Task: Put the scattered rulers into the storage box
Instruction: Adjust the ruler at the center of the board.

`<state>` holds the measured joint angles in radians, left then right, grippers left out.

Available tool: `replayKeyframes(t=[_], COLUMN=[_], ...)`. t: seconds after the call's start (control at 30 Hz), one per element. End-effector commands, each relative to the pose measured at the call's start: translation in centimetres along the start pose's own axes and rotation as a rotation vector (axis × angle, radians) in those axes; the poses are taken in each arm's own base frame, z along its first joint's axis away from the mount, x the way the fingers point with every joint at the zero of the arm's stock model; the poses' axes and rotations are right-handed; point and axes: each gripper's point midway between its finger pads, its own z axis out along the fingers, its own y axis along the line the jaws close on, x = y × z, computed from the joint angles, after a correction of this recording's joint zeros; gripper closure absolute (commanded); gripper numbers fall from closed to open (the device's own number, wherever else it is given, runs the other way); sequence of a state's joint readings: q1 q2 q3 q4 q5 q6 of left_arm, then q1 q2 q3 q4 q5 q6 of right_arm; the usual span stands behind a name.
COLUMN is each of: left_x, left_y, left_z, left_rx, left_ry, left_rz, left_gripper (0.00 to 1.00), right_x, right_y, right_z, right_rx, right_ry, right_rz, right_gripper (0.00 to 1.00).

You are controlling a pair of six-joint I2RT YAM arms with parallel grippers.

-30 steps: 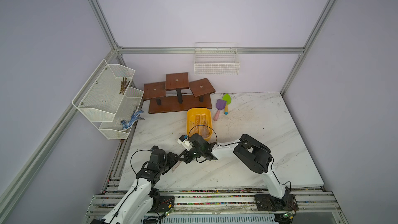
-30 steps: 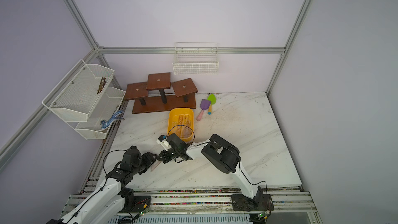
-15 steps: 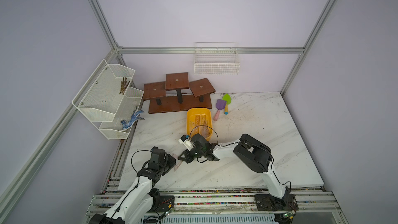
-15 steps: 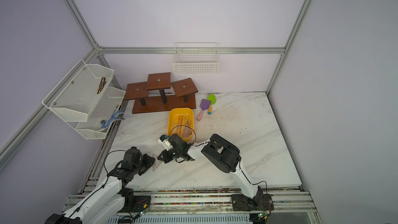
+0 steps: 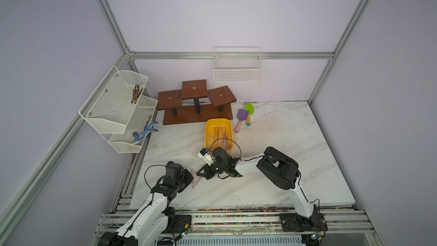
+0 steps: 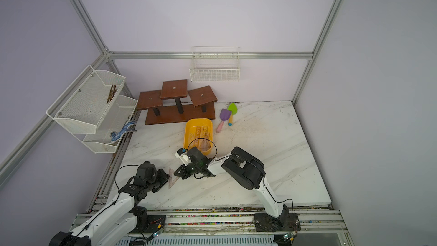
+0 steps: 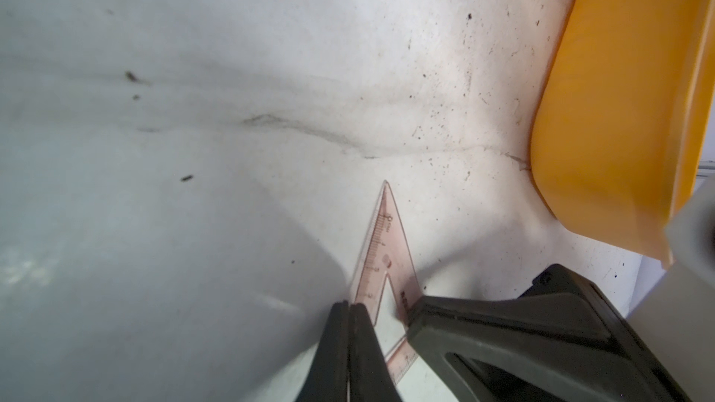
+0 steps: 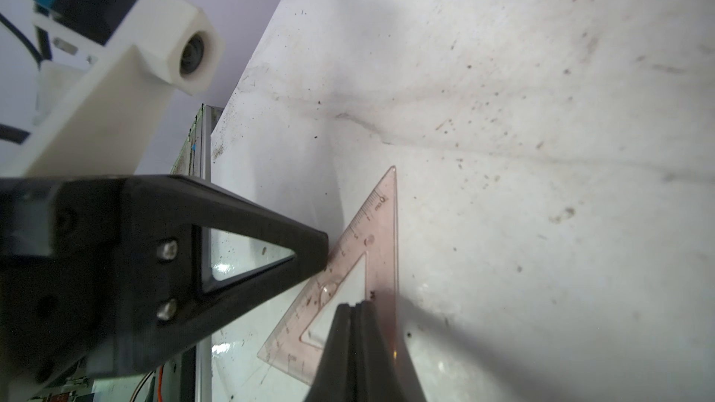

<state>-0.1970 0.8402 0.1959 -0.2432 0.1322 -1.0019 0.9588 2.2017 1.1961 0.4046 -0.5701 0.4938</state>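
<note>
A pinkish see-through set square lies at the front left of the marble table, one of the rulers. My left gripper is shut on its ruled edge. My right gripper is shut, and its tip rests on the opposite side of the same set square. The two grippers face each other across it. The yellow storage box stands just behind them, with several rulers lying inside.
Purple and green toy shovels lie right of the box. A brown wooden stand sits at the back. A white mesh rack hangs over the table's left edge, and a wire basket is on the back wall.
My left gripper has closed from open onto the set square's edge. The right gripper has stayed shut and shifted slightly to the right.
</note>
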Motion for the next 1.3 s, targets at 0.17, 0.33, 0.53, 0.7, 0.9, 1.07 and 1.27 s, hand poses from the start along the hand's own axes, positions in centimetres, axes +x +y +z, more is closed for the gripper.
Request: replayKeyframes(t=[0.17, 0.33, 0.53, 0.7, 0.9, 1.07, 1.27], left_x=[1.6, 2.4, 2.5, 2.2, 1.6, 1.5, 1.1], left_y=[0.8, 1.0, 1.7, 2.7, 3.2, 3.4, 3.6], left_z=[-0.5, -0.7, -0.8, -1.7, -2.5, -2.7, -3.1], left_rx=[-0.017, 0.000, -0.026, -0.095, -0.111, -0.114, -0.138], left_ry=[0.065, 0.090, 0.090, 0.071, 0.017, 0.000, -0.018], left_rz=[0.028, 0.033, 0.030, 0.012, -0.003, -0.015, -0.031], left_gripper=[0.71, 0.63, 0.60, 0.57, 0.51, 0.49, 0.45], right_x=[4.0, 4.6, 1.7, -1.9, -1.7, -0.2, 1.5], right_y=[-2.0, -1.8, 0.4, 0.0, -2.2, -2.8, -2.0], right_z=[-1.6, -2.7, -3.9, -3.8, -1.7, -1.4, -0.9], right_rx=[0.100, 0.106, 0.099, 0.142, 0.168, 0.179, 0.155], right_ry=[0.101, 0.100, 0.043, 0.003, 0.050, 0.083, 0.112], right_rz=[0.089, 0.102, 0.034, -0.027, -0.012, 0.003, 0.018], right_gripper=[0.96, 0.95, 0.95, 0.92, 0.91, 0.90, 0.91])
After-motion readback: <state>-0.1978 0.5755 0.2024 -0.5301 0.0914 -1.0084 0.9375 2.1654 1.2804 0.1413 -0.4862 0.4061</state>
